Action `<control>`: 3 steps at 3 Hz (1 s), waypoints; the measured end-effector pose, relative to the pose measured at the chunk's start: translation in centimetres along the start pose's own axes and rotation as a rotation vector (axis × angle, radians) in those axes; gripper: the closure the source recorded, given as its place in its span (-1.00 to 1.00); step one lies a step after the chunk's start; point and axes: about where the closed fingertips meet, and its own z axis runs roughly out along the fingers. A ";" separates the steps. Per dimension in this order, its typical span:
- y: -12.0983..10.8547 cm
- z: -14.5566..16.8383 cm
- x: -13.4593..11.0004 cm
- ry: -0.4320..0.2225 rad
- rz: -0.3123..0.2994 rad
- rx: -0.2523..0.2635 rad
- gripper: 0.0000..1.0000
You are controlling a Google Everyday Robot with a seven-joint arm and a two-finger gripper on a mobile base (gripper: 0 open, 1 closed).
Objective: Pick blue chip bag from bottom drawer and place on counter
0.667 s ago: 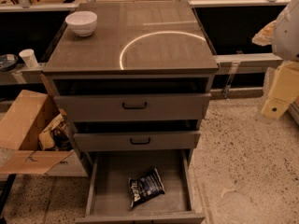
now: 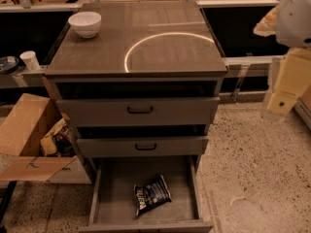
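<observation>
The blue chip bag (image 2: 151, 194) lies flat on the grey floor of the open bottom drawer (image 2: 114, 198), right of centre near the front. The counter (image 2: 97, 47) is the dark cabinet top with a thin white circular line (image 2: 146, 40). My gripper (image 2: 278, 103) hangs at the right edge of the view, off the cabinet's right side at about the top drawer's height. It is well above and to the right of the bag, and nothing shows in it.
A white bowl (image 2: 85, 23) stands on the counter's back left corner. Two drawer fronts with black handles (image 2: 140, 110) sit above the open drawer. An open cardboard box (image 2: 29, 135) of packaging stands on the floor to the left. A paper cup (image 2: 30, 60) stands on a shelf at the left.
</observation>
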 end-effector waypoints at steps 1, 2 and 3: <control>1.4 -1.8 -4.8 -0.038 -0.089 0.037 -1.00; 1.4 -1.8 -4.8 -0.038 -0.089 0.037 -1.00; 1.4 0.7 -4.3 -0.045 -0.110 0.027 -1.00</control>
